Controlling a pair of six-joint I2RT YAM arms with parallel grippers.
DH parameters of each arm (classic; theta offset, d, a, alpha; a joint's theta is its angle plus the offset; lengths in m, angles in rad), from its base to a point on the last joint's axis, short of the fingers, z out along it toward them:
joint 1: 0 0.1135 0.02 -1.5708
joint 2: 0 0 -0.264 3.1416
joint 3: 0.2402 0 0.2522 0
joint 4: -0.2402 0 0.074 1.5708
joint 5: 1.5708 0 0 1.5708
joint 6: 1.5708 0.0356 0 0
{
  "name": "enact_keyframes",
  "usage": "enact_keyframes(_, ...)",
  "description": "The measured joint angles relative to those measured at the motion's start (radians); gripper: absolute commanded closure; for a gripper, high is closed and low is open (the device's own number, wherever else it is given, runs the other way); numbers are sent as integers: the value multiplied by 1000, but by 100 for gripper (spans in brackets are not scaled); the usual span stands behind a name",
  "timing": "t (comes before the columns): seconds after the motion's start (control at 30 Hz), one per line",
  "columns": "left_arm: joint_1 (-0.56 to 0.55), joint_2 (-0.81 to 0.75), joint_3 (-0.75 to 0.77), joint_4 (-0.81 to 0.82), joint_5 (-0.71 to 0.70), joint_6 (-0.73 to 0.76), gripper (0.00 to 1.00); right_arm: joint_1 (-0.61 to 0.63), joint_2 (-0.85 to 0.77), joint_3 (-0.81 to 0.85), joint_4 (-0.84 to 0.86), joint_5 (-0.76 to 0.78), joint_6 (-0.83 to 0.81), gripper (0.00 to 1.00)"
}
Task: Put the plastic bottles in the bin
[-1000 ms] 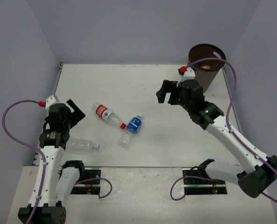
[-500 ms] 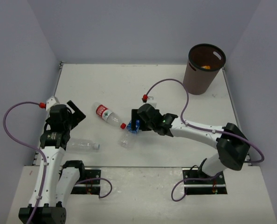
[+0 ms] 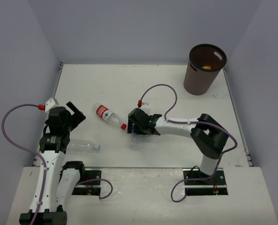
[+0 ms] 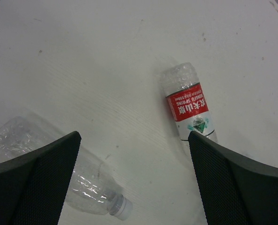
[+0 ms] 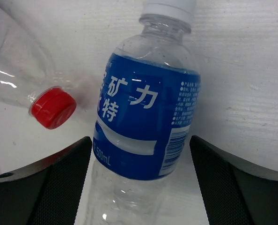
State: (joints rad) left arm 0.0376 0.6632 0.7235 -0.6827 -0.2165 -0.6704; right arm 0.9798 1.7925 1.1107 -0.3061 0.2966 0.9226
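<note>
Seen from above, the white counter (image 3: 176, 93) carries a tall dark-brown round tapered plastic bin (image 3: 197, 82) at its far right corner, with something orange lying inside. The right arm stretches leftward across the middle, its pincer (image 3: 133, 128) set over a clear plastic bottle with a blue label (image 3: 135, 140). Just to the left lies a clear plastic bottle with a red label and red cap (image 3: 106, 115), its cap end toward the blue one. A plain clear plastic bottle with a white cap (image 3: 83, 146) lies near the left arm, whose pincer (image 3: 76, 112) hangs spread above the counter.

The left wrist view shows the left pincer (image 4: 133, 136) gaping wide and holding nothing, with the red-label bottle (image 4: 186, 105) ahead on the right and the plain clear bottle (image 4: 90, 183) at lower left.

In the right wrist view the right pincer (image 5: 141, 140) is wide, one finger on each side of the blue-label bottle (image 5: 143, 117). Whether the pads press it is hard to tell. The red cap (image 5: 53, 108) lies just beside the blue label.
</note>
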Motion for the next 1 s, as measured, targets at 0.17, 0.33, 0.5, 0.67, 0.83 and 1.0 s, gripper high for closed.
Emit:
enact_keyframes(0.17, 0, 0, 0, 0, 0, 0, 0, 0, 21, 0, 0, 23, 24, 48)
enact_keyframes(0.33, 0, 0, -2, 0, 0, 0, 0, 0, 3, -20, 11, 78, 44, 69)
enact_keyframes(0.5, 0, 2, -2, 0, 4, 0, 0, 0, -47, -56, 6, 128, 40, 73)
enact_keyframes(0.67, 0, 6, -2, 1, 8, 1, 0, -18, -134, -71, 4, 166, -12, 77)
enact_keyframes(0.83, 0, 5, -2, 19, 71, 13, 0, -124, -281, -72, 15, 190, -139, 79)
enact_keyframes(1.0, 0, 27, -48, 113, 225, 45, 0, -346, -462, -73, 128, 130, -350, 78)
